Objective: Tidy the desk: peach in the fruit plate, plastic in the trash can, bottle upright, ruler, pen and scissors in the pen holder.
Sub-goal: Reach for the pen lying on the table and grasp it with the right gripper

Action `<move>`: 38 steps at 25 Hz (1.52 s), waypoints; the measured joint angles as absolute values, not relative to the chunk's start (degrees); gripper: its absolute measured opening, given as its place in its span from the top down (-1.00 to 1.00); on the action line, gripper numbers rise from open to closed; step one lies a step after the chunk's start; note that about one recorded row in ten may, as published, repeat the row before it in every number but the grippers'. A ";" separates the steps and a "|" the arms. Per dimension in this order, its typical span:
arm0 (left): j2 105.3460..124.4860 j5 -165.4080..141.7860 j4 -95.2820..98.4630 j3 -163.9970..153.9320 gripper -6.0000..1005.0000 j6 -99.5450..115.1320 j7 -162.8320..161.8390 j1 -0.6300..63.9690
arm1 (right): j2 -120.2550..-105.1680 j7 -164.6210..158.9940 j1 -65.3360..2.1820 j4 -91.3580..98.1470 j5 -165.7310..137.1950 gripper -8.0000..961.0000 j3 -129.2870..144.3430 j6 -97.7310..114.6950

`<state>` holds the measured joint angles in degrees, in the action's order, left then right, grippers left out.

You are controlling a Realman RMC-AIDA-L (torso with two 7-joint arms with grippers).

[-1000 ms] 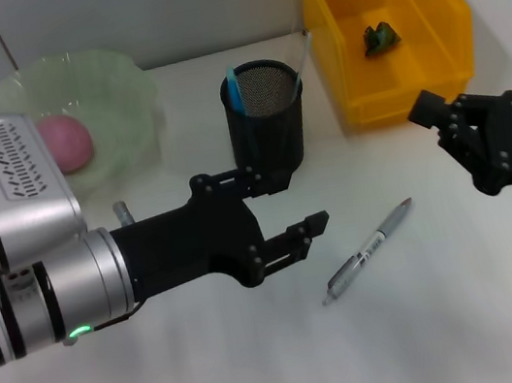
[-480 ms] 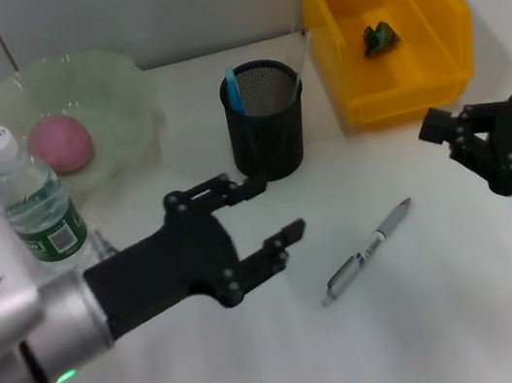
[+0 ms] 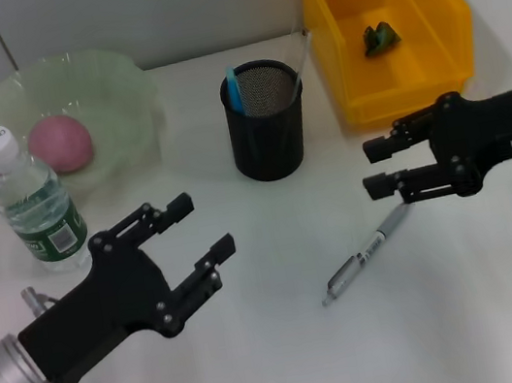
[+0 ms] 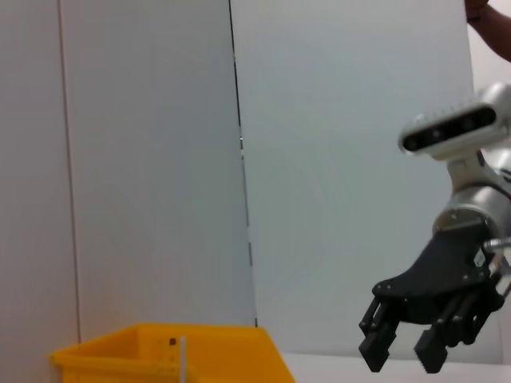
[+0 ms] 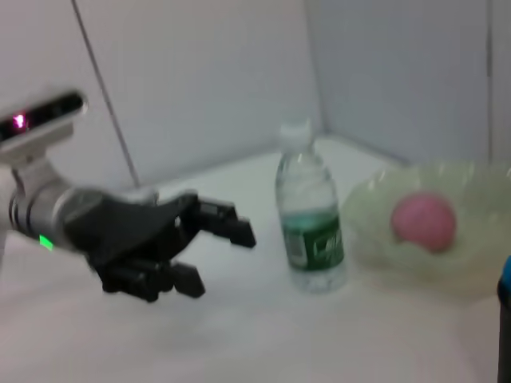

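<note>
Since the earlier frames, the left gripper [image 3: 196, 231] has drawn back toward the robot and away from the pen holder [image 3: 267, 121], uncovering the bottle [image 3: 30, 205], which stands upright on the white desk [image 3: 285, 364] just in front of the fruit plate [image 3: 122, 96]. The right gripper [image 3: 377, 167] has swung inward and now hovers over the upper end of the pen [image 3: 369, 251]. Both grippers have their fingers spread apart and hold nothing. The pen lies flat on the desk, slanted, well apart from the pen holder, which already contains a blue item and a thin clear one. The pink peach [image 3: 59, 143] rests in the fruit plate. A crumpled green piece of plastic [image 3: 379, 36] lies inside the yellow trash can [image 3: 438, 14].
</note>
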<state>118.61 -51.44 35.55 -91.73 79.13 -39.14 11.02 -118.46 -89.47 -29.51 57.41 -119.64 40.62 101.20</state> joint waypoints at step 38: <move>118.65 -47.97 24.52 -88.06 -0.15 82.71 -34.72 10.78 | -119.35 -108.14 -42.31 70.90 -146.02 -0.65 84.09 92.46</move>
<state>118.65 -47.97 24.52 -88.06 82.71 -34.72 10.78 -119.35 -108.14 -42.31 70.90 -146.02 84.09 92.46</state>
